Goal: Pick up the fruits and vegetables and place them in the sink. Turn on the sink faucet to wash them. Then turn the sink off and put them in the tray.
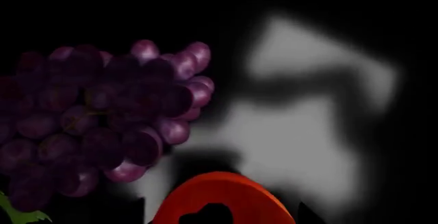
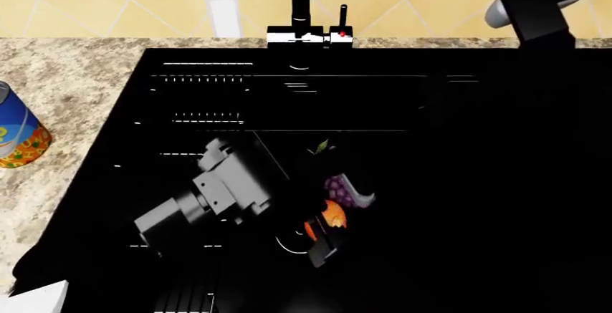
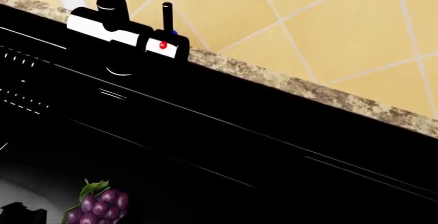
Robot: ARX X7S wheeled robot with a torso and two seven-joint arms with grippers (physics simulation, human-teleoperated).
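The left gripper (image 2: 320, 234) reaches down into the black sink (image 2: 459, 184), its grey wrist angled from the lower left in the head view; its jaws are close to the orange-red fruit (image 2: 332, 216), not holding it, low in the basin; the left wrist view shows that fruit (image 1: 222, 196) close at the frame's edge with a dark finger part in front of it. The grapes (image 2: 342, 188) lie on the sink floor just beside the fruit, toward the faucet (image 2: 302, 12), with a green leaf at their far end; the right wrist view catches the bunch (image 3: 99, 208) as well. The faucet stands upright at the back rim, its lever (image 3: 166, 16) upright above the red dot. The right gripper (image 2: 535, 1) hovers high by the back wall; whether it is spread I cannot tell. A blue can (image 2: 17, 130) stands on the counter (image 2: 77, 76) left of the sink.
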